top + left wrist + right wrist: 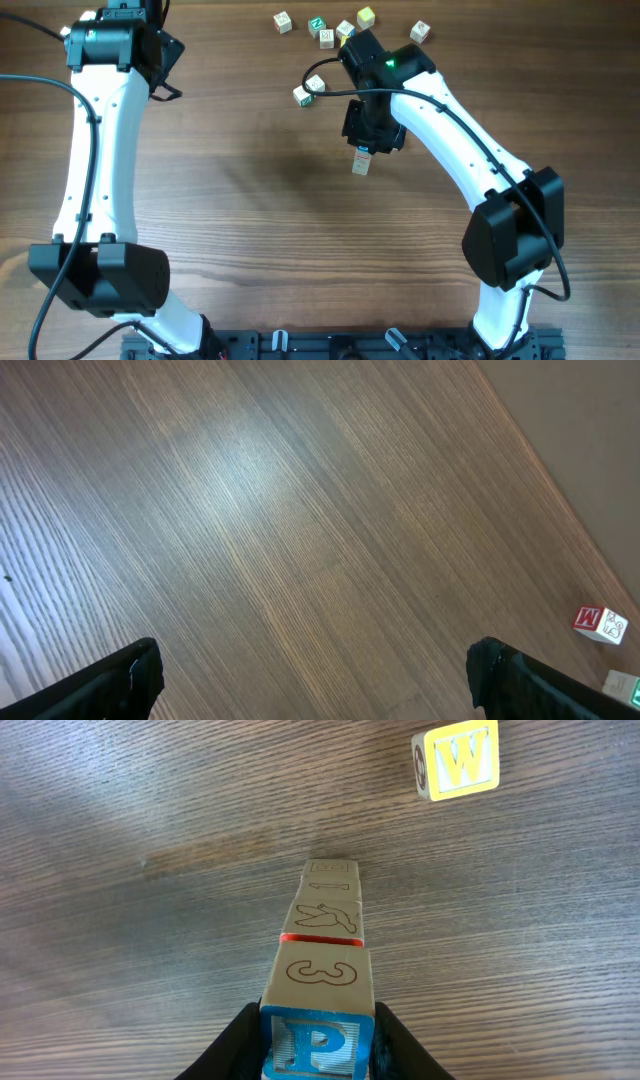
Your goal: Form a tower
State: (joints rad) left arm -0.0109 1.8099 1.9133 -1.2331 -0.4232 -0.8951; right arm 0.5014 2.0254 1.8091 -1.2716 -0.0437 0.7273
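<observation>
A broad stretch of bare table is left between the two arms and can be crossed from the left with nothing met. Right of centre the way is blocked by the tower, whose top cube is clamped by the right gripper. The near right side is taken up by the right arm.

Bare wood is seen around the tower's foot, with a yellow W cube standing well apart. Along the far edge passage is narrowed by scattered loose cubes. A pair of cubes lies just left of the right gripper.

Only bare wood is seen between the spread jaws of the left gripper. A red M cube lies off to one side.
</observation>
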